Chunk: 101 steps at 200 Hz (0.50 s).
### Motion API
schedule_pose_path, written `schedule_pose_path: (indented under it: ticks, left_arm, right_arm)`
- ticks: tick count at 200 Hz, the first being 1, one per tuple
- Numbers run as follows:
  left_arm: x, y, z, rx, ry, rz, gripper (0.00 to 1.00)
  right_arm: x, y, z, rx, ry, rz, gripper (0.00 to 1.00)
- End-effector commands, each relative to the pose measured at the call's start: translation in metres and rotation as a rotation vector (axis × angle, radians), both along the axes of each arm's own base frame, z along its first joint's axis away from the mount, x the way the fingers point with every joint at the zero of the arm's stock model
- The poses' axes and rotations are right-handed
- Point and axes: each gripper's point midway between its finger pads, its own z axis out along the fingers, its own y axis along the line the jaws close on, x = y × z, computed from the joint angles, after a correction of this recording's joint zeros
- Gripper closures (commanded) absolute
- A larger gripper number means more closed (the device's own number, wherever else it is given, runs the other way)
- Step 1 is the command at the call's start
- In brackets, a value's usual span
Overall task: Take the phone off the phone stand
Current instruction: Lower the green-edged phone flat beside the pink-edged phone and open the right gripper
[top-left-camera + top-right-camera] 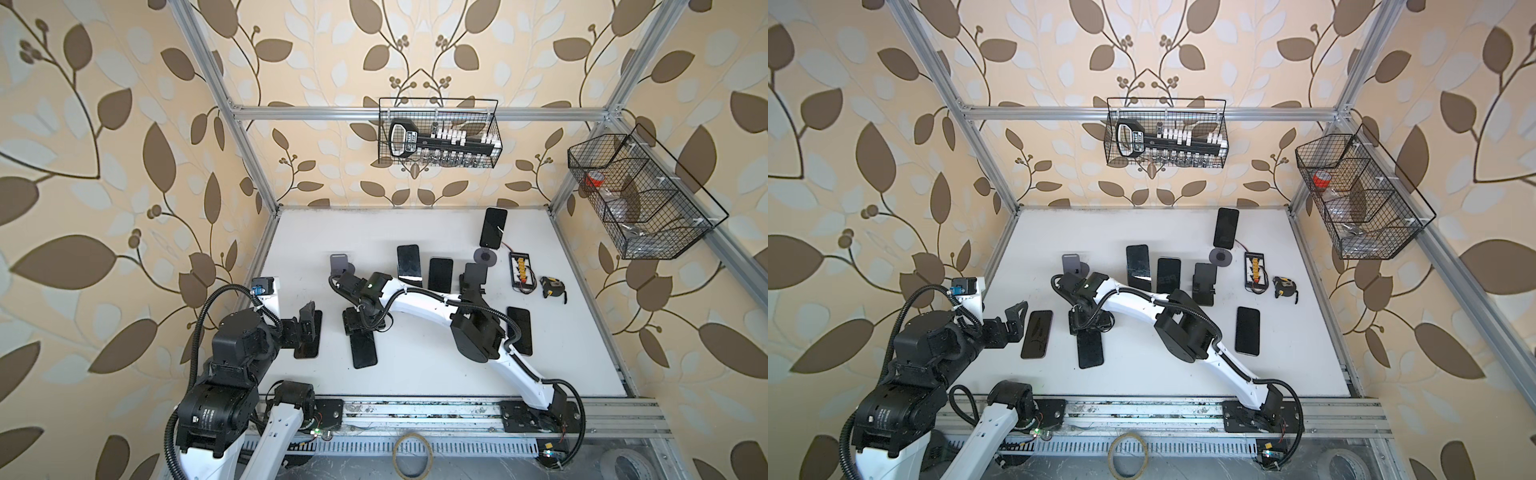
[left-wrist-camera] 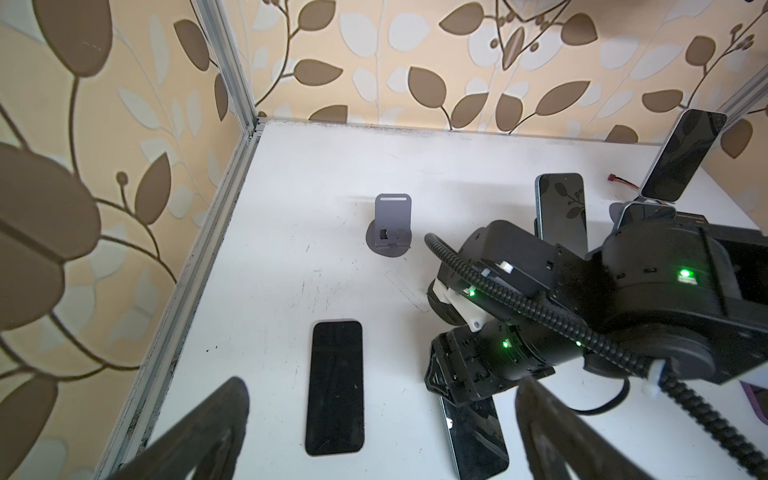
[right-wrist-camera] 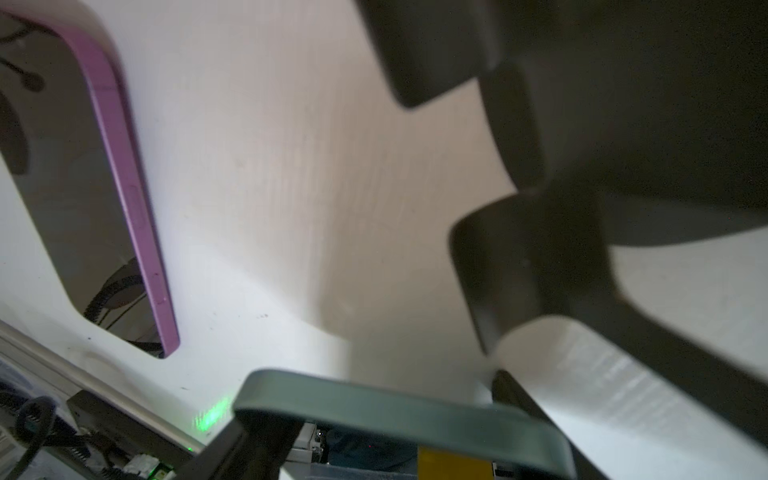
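My right gripper [image 1: 360,329] reaches across to the table's left middle and is shut on the far end of a dark phone [image 1: 364,350]. The phone's free end points at the front edge, low over the table. In the right wrist view its grey-green edge [image 3: 395,409] runs across between the jaws. Behind the gripper stands an empty grey phone stand [image 1: 340,266], also visible in the left wrist view as the stand [image 2: 392,224]. My left gripper [image 1: 309,322] is open and empty, hovering at the left over another flat phone [image 2: 336,386].
Two phones [image 1: 409,266] [image 1: 440,275] lean upright mid-table beside an empty black stand [image 1: 473,277]. A further phone [image 1: 493,227] sits on a round-based stand at the back. A purple-edged phone [image 1: 519,332], a connector board [image 1: 521,270] and a tape measure [image 1: 550,287] lie right.
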Motion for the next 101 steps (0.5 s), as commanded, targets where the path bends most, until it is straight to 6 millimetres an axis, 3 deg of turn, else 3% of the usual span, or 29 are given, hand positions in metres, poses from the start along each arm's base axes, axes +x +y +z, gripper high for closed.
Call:
schedule_pose_path:
  ticks: [1,101]
  left_arm:
    - [0.002,0.001,0.005,0.029,-0.025,-0.009,0.01]
    - [0.001,0.003,0.004,0.034,-0.031,0.001,0.01]
  right_arm:
    - [-0.014,-0.002,-0.049,-0.051,0.09,-0.029,0.32]
    - [-0.02,-0.005,-0.059,-0.07,0.124,-0.041,0.26]
